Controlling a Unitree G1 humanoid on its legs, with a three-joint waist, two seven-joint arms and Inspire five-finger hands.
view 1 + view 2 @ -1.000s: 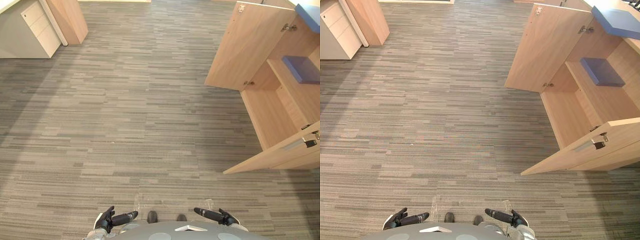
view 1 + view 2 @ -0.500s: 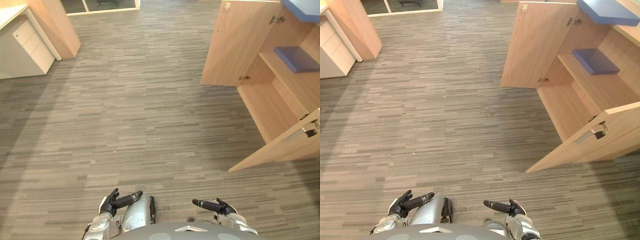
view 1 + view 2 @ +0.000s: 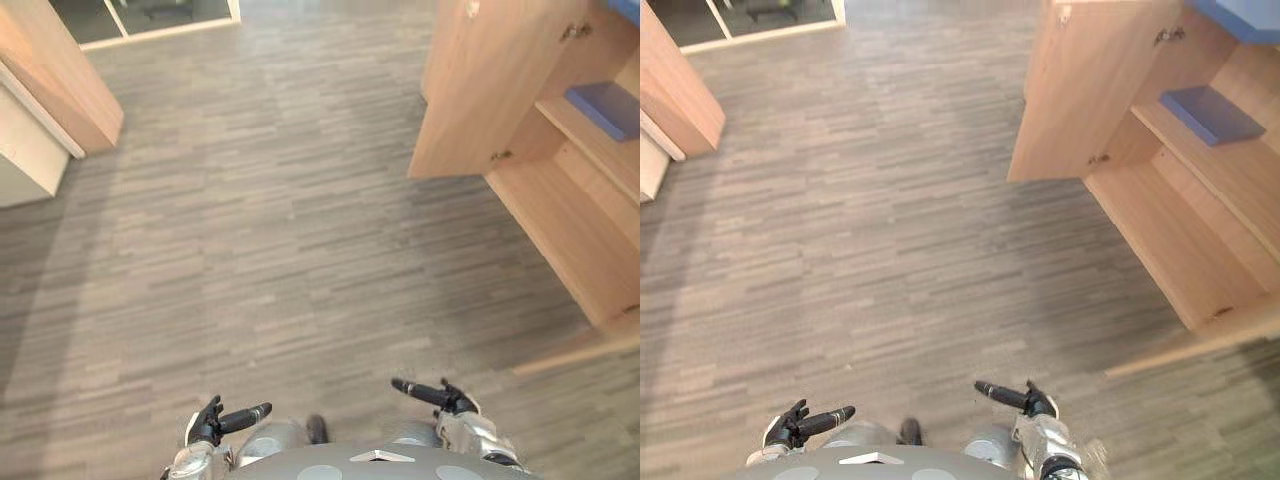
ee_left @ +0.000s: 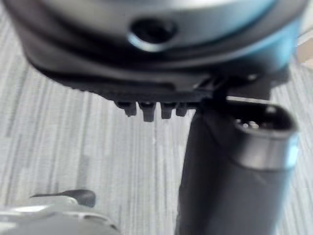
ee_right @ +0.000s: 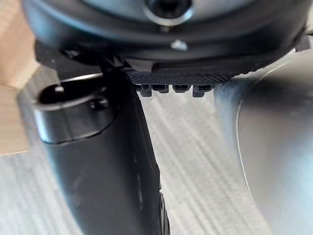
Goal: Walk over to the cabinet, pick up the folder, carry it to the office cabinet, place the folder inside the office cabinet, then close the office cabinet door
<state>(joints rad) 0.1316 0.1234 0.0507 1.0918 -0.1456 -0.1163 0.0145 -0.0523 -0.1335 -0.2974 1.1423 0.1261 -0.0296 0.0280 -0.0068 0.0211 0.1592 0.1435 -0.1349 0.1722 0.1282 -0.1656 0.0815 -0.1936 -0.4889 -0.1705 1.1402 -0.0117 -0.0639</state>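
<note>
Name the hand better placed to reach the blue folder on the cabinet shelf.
Right. The open cabinet holding the blue folder stands to the robot's right, nearer the right hand than the left hand. Both hands are empty; it likely must walk closer first.

Head pair looks down; wrist cameras sit very close.
Both eye views look steeply down from the head over the floor (image 3: 250, 250), sharing the open office cabinet (image 3: 560, 215) at the right and the left hand (image 3: 212, 424) and right hand (image 3: 445, 398) at the bottom edge. Each wrist view looks along its own hand, floor just beyond.
</note>
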